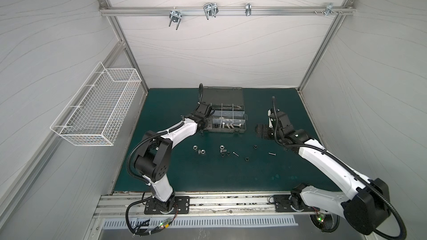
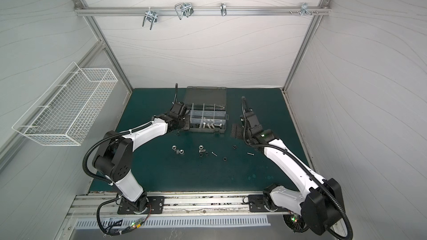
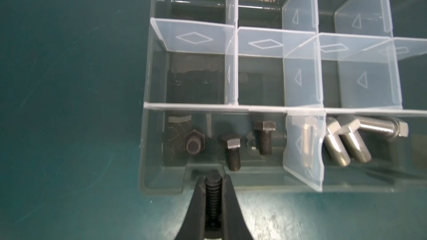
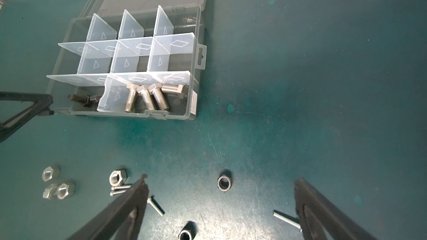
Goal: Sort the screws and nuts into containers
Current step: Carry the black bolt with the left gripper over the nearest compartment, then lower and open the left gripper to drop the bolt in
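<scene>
A black bolt (image 3: 213, 195) is pinched in the left gripper (image 3: 213, 178) at the organizer case's (image 3: 147, 135) front wall, one end hidden in the grip. The right gripper (image 4: 220, 178) is spread over loose nuts (image 4: 117, 177) and screws (image 4: 156, 206) on a scuffed teal mat (image 4: 323, 88), ringed by white panels (image 1: 219, 54).

Left of frame: white wire basket (image 1: 92, 111) on wall. Top: silver U-hooks (image 1: 209, 8) along aluminium rail (image 1: 288, 10). Middle: green mat (image 1: 208, 174).

Nuts (image 1: 203, 151) and screws (image 1: 235, 153) lie before the organizer case (image 1: 225, 131); bolts (image 1: 227, 125) in its front compartments (image 4: 179, 105).
</scene>
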You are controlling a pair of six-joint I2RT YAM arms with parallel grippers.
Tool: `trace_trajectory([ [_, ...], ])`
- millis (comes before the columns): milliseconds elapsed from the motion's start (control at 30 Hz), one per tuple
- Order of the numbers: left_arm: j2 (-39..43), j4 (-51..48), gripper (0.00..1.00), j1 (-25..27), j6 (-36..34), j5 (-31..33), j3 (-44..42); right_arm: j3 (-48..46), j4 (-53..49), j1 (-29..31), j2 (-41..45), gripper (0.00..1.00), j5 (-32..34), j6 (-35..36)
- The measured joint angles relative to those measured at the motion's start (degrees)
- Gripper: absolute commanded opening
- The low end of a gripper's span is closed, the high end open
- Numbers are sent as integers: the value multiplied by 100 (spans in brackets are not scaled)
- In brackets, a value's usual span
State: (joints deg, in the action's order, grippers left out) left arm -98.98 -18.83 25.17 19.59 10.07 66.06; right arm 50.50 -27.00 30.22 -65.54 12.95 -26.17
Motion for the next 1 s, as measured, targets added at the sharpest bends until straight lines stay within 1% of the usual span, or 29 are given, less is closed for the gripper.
trace_trajectory([
  [467,-442,184,6,-155,-11,0,315,0,0,0,-140,99,-173,4],
  [667,-669,203,11,-181,-9,22,444,0,-4,0,-278,99,-173,0],
  [767,-737,199,18,-184,-7,28,459,0,-7,0,-376,99,-195,0],
  [900,-752,186,32,-184,0,48,501,0,-9,0,-476,99,-258,0],
  [1000,-752,197,40,-184,4,57,562,0,-9,0,-498,99,-293,2],
])
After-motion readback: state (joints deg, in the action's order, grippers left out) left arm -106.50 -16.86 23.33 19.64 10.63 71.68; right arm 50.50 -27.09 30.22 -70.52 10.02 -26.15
